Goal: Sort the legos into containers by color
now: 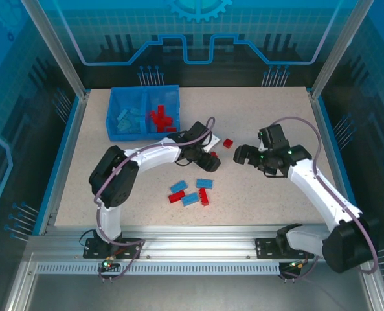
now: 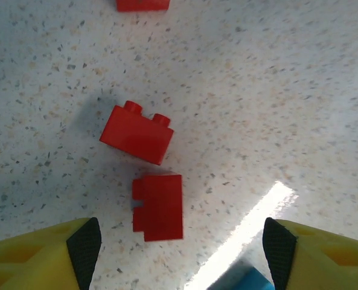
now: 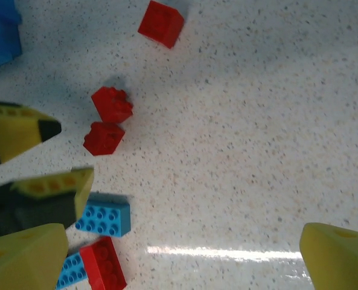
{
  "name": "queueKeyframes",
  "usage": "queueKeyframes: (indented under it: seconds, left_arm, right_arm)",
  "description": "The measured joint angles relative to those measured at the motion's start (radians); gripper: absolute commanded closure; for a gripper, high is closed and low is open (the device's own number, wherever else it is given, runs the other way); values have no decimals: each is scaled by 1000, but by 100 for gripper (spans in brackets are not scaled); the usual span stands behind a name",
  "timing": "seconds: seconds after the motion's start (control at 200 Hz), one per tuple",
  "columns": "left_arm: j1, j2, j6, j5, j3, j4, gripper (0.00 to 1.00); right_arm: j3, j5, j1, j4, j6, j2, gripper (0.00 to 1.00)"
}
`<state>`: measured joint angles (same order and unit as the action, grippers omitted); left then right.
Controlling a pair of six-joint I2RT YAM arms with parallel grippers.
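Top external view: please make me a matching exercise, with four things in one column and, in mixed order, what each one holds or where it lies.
Things
1. left compartment
2. right compartment
3. single red brick
4. loose cluster

States
A. red and light blue bricks mixed, on the table
B. holds red bricks
C. one brick on the table, further right than the cluster
D. holds light blue bricks

Pairs: 1-D, 2-B, 3-C, 4-A

Bright overhead light; glare streak on table (image 2: 251, 225); soft shadows; focus sharp.
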<state>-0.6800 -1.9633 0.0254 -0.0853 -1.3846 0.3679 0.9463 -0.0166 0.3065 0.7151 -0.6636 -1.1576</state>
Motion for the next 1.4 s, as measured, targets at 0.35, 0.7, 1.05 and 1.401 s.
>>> queueKeyframes:
  seconds: [0.35,0.7,1.05,1.401]
  left_arm:
    - [2,-112,9,73,-27,-16,67]
    - [0,32,3,74,100,-70,76]
    - [242,233,-108,311,-62,-24,76]
    - [455,-192,-259,418,-556,162,67]
  right_arm:
    - [-47,-18,-13,21,-29,131,0]
    - [-49,-27,-15,28,-37,116,0]
    - [-49,-45,-15,28,-44,121,0]
    - [-49,-46,-15,53,-45,174,0]
